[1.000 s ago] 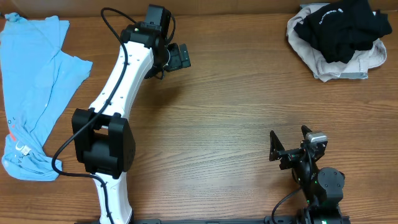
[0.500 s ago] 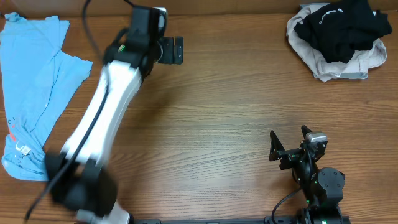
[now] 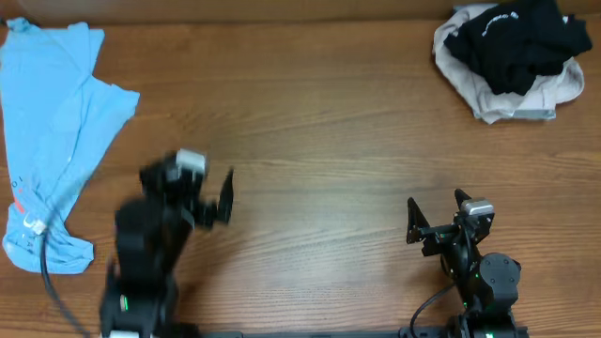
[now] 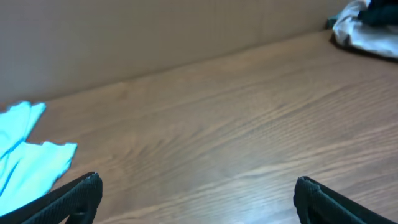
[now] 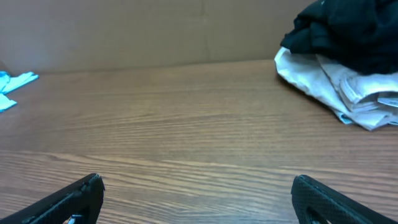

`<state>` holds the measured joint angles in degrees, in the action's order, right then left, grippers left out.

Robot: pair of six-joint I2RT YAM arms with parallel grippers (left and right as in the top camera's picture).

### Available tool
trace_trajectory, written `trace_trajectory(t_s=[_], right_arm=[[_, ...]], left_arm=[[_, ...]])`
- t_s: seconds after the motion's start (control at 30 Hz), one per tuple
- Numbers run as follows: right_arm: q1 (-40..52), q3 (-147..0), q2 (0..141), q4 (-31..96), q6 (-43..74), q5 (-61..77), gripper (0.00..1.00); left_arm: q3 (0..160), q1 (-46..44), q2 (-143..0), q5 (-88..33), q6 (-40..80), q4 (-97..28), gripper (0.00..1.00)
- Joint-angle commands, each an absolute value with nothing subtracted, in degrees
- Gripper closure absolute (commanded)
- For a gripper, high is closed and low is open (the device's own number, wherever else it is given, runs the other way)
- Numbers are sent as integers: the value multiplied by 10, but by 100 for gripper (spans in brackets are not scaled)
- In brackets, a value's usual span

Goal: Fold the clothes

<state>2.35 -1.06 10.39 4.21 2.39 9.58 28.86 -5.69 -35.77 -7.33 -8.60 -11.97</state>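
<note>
The black clothes point(image 3: 521, 42) lie crumpled in a heap at the far right corner, on top of a beige cloth point(image 3: 493, 101). The heap also shows in the right wrist view point(image 5: 348, 31) and at the far right edge of the left wrist view point(image 4: 380, 6). My left gripper point(image 3: 192, 192) is open and empty over bare wood at the near left, far from the heap; its fingers frame bare table point(image 4: 198, 196). My right gripper point(image 3: 438, 214) is open and empty at the near right, well short of the heap point(image 5: 198, 196).
A light blue shirt point(image 3: 52, 122) with a small red mark lies spread along the left edge, also seen in the left wrist view point(image 4: 25, 158). The wooden table point(image 3: 319, 150) stretches between the two garments. A brown wall backs the table.
My left arm has pulled back from its far reach near the table's back edge to the near left. The right arm and both garments have not moved.
</note>
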Motion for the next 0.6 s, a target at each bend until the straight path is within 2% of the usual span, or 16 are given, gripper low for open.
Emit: trace_trajectory(t_s=[0.0,0.33,0.57], right_arm=[[27,-5,99,38,26,90,0],[27,-5,99,38,26,90,0],[27,-5,99,38,26,90,0]], left_arm=[[170,-51,-230,-86,-90,-73,0],[25,-51,-82,-81,-59,-62,0],[12,-52,-13,-81,-30,-56,0]])
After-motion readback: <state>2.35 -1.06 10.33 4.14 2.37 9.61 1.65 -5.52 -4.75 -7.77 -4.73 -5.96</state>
